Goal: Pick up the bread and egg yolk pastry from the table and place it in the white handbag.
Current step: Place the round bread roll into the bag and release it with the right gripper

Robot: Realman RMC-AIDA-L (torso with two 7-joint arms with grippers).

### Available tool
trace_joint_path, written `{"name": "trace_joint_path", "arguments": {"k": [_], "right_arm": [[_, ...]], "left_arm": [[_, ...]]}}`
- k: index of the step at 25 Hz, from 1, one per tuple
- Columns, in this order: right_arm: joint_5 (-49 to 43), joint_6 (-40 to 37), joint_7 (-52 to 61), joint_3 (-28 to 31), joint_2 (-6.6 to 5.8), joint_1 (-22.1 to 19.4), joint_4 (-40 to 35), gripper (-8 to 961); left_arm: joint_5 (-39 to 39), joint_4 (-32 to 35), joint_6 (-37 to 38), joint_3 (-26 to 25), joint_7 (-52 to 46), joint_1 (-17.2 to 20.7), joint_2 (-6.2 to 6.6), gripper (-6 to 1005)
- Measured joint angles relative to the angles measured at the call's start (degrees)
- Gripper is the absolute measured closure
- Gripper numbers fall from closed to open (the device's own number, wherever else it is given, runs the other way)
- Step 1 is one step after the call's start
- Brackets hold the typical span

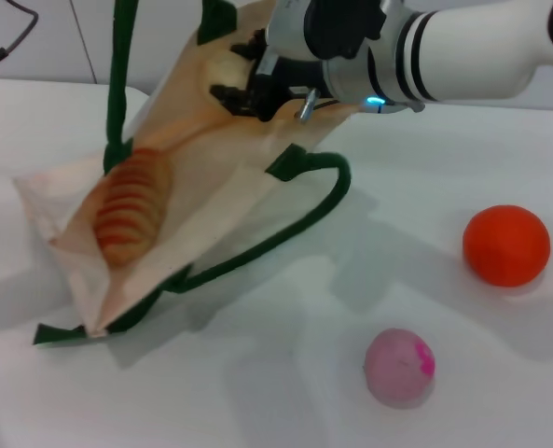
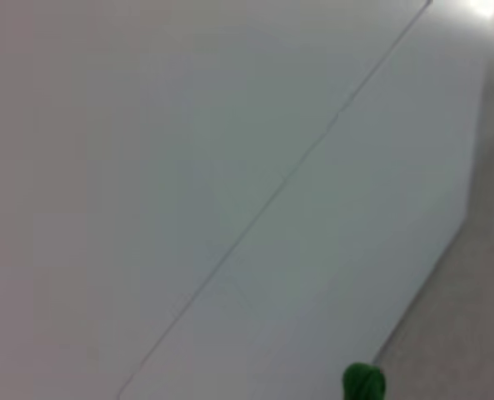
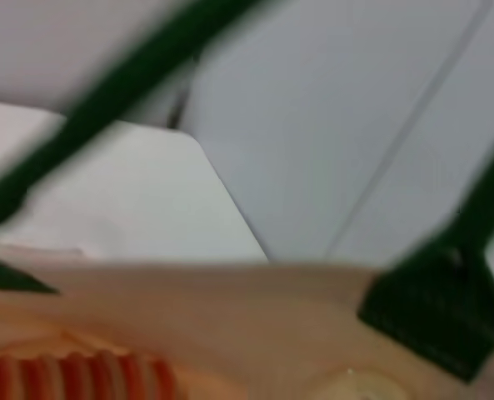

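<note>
The white handbag (image 1: pixel 220 177) lies on the table with its mouth lifted, and one green handle (image 1: pixel 120 75) runs up out of the head view. The bread (image 1: pixel 129 210), a ridged loaf with orange-red stripes, rests inside the bag and also shows in the right wrist view (image 3: pixel 80 377). My right gripper (image 1: pixel 239 73) is at the bag's raised mouth. Its black fingers (image 1: pixel 231 95) hold a pale round thing, the egg yolk pastry (image 1: pixel 223 63), whose top edge shows in the right wrist view (image 3: pixel 359 387). My left gripper is out of view.
An orange sphere (image 1: pixel 505 245) and a pink ball with a magenta spot (image 1: pixel 400 366) sit on the white table (image 1: pixel 285 373) to the right of the bag. The bag's second green handle (image 1: pixel 299 210) loops across the table. A bit of green handle (image 2: pixel 363 383) shows in the left wrist view.
</note>
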Motion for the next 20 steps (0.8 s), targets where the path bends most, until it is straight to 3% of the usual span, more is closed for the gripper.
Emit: {"name": "trace_joint_path", "arguments": {"k": [4, 9, 13, 17, 20], "right_arm": [[0.08, -0.37, 2.28, -0.06, 0.00, 2.36, 3.52, 379], [0.16, 1.58, 3.04, 0.47, -0.04, 2.08, 2.73, 324], [0.18, 8.09, 4.25, 2.86, -0.37, 1.66, 1.23, 280], [-0.05, 19.35, 2.09, 10.12, -0.76, -3.04, -4.91, 236], [-0.56, 27.12, 0.90, 17.18, -1.20, -8.33, -11.48, 150]], "left_arm": [[-1.01, 0.07, -0.64, -0.04, -0.02, 0.41, 0.07, 898], [-1.85, 0.31, -0.64, -0.07, -0.02, 1.18, 0.32, 899], [-3.03, 0.50, 0.03, -0.18, 0.07, 2.48, 0.52, 899], [-3.77, 0.69, 1.41, -0.33, 0.38, 3.69, 0.84, 897], [-3.80, 0.71, 2.89, -0.35, 0.66, 4.21, 0.93, 896]]}}
